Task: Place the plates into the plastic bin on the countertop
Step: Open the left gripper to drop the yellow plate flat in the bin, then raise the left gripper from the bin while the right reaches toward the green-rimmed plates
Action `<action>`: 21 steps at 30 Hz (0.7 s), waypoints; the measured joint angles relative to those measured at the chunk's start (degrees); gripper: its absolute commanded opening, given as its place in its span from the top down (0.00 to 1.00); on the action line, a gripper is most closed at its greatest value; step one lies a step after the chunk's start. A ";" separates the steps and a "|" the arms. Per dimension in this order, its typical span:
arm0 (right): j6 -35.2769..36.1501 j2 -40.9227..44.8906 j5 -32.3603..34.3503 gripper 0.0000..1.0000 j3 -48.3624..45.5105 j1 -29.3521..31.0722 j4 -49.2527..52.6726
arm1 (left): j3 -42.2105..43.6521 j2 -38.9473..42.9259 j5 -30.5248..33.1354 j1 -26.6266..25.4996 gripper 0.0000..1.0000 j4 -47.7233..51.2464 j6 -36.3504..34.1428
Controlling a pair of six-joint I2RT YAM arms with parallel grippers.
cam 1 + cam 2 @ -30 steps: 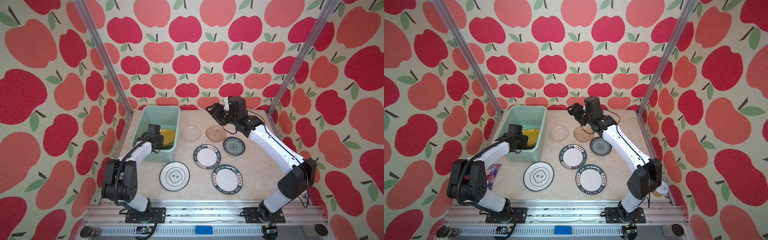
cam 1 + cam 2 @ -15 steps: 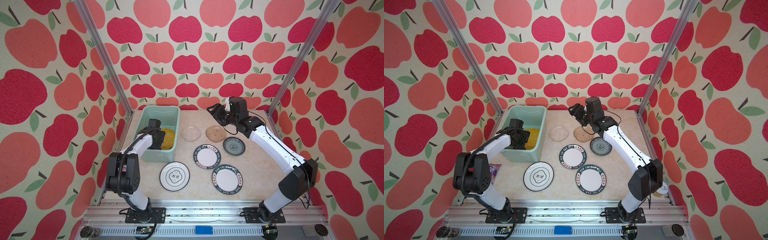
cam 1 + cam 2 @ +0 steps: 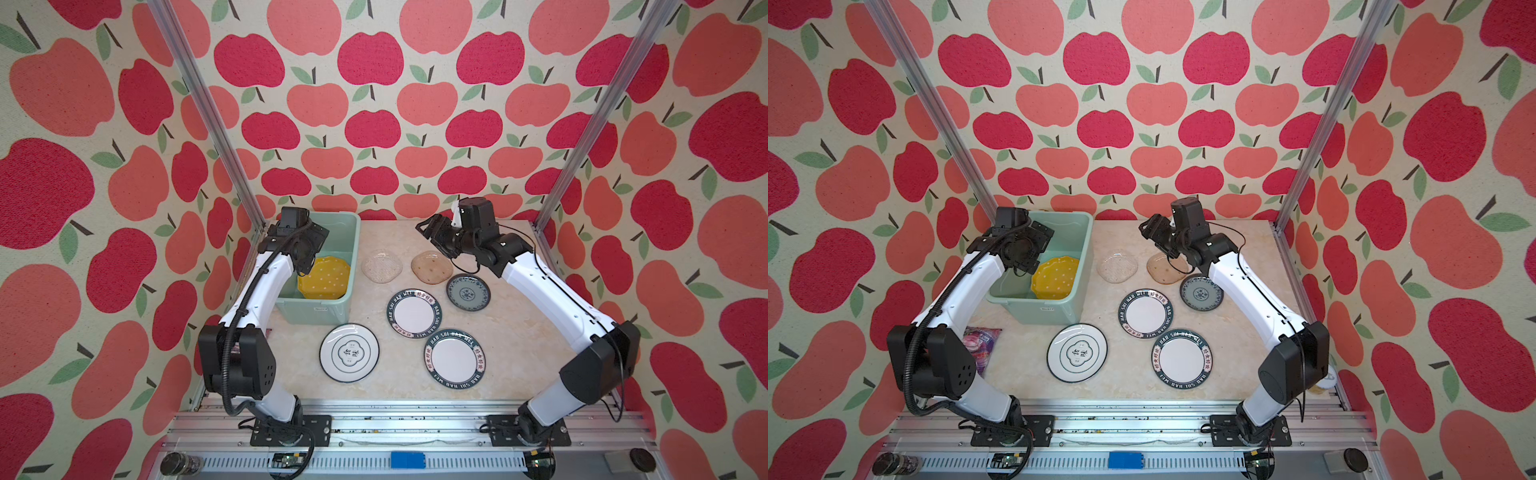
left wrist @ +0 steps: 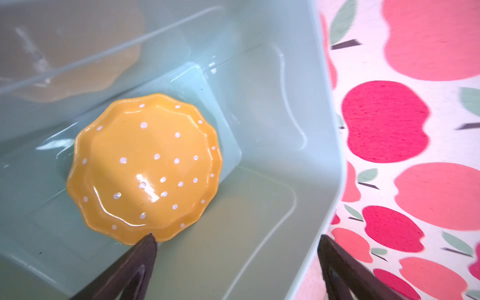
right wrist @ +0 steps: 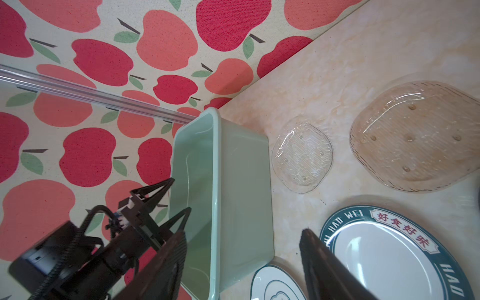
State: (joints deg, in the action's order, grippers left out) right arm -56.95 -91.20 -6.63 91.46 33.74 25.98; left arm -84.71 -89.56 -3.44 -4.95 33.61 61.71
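The yellow dotted plate lies inside the mint-green plastic bin, near its front end. My left gripper hangs open over the bin, holding nothing, with one fingertip by the plate's rim. On the countertop lie the clear plate, amber plate, grey-blue plate, two lettered-rim plates and the emblem plate. My right gripper hovers open and empty above the amber plate.
Apple-patterned walls and aluminium posts close in the back and sides. A purple snack packet lies by the left arm's base. The front rail borders the countertop.
My left gripper has opened and let go of the yellow plate, which now rests in the bin; the left arm has drawn back and up. The right arm has barely moved.
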 measured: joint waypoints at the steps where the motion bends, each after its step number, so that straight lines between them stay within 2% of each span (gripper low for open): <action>1: 0.92 0.57 0.04 0.26 0.00 0.00 1.29 | -0.44 1.51 -0.02 -0.11 0.01 -0.15 -1.79; 6: 6.91 4.31 -1.29 0.26 -0.37 0.00 7.06 | -0.55 9.86 -0.48 -1.60 0.01 -0.87 -11.26; 12: 13.49 10.25 -6.91 0.26 -6.34 1.90 11.26 | -0.50 18.88 -5.07 -5.66 0.01 1.33 -27.47; 17: 13.33 15.98 -8.76 0.26 -17.77 4.04 12.70 | 4.52 28.28 -6.32 -13.66 0.01 6.58 -37.88; 21: 11.13 22.84 -7.96 0.25 -27.23 2.12 14.82 | 9.44 33.92 -6.01 -22.75 0.01 10.45 -43.01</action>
State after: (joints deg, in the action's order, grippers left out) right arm -45.82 -68.36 -14.59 64.23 35.86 40.80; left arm -75.26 -55.64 -9.45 -27.70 44.05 18.70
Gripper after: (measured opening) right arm 0.750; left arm 0.992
